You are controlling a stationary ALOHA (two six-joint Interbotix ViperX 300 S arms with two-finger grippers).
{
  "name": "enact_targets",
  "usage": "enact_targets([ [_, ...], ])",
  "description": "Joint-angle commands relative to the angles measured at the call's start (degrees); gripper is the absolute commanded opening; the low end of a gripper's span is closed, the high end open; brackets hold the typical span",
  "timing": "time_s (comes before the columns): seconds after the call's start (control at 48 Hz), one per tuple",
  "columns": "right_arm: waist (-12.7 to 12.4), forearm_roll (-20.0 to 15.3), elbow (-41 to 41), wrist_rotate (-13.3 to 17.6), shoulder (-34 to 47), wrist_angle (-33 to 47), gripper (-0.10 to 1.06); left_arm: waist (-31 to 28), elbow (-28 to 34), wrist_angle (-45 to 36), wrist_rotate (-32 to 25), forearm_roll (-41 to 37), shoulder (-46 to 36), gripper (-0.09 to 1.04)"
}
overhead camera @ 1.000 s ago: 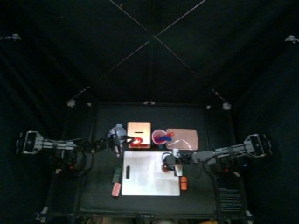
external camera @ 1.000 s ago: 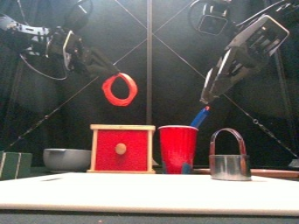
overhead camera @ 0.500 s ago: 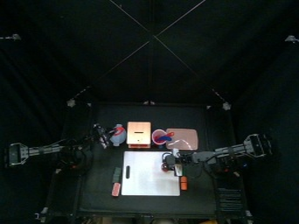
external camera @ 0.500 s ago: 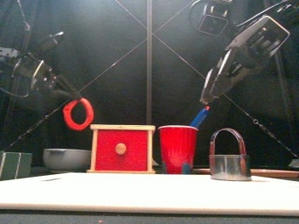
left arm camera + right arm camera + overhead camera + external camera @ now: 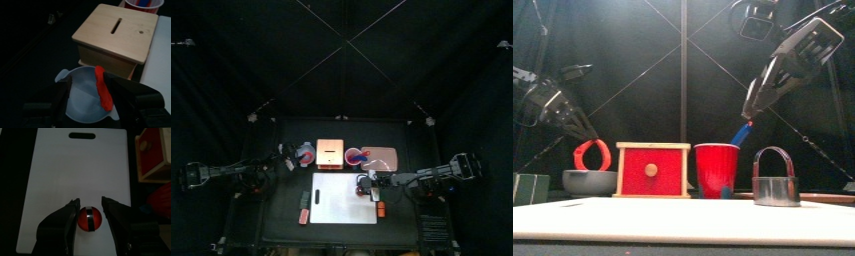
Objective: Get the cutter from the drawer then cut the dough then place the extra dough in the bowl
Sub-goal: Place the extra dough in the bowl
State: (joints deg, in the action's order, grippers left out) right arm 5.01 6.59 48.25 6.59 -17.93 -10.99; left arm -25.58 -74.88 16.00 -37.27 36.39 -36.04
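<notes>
my left end effector (image 5: 99, 86) has come down, still grasping the red dough ring (image 5: 103, 100), now low over the bowl (image 5: 587, 182). my right end effector (image 5: 89, 203) stays released above the cutter (image 5: 776, 180).

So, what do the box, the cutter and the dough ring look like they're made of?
Box: pale wood with an even, matt tan top. Its drawer front looks painted red.
Cutter: metal and shiny, with bright reflections on its wall.
Dough ring: matt red and seemingly soft, probably modelling dough, though its look alone leaves that open.
</notes>
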Motion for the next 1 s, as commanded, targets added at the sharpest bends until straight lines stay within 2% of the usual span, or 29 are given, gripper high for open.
enact_targets([
  [0.021, -0.09, -0.18, -0.70, 0.09, -0.70, 0.44, 0.78, -0.26, 1.67, 0.35, -0.09, 3.25, 0.09, 0.91],
  [0.354, -0.18, -0.18, -0.79, 0.09, 0.26, 0.44, 0.78, 0.70, 3.69, -4.48, 2.81, 14.68, 0.18, 0.91],
  [1.0, -0.09, -1.23, -1.23, 0.09, 0.53, 1.23, 0.78, -0.09, 4.04, -4.48, 2.55, 13.54, 0.88, 0.92],
])
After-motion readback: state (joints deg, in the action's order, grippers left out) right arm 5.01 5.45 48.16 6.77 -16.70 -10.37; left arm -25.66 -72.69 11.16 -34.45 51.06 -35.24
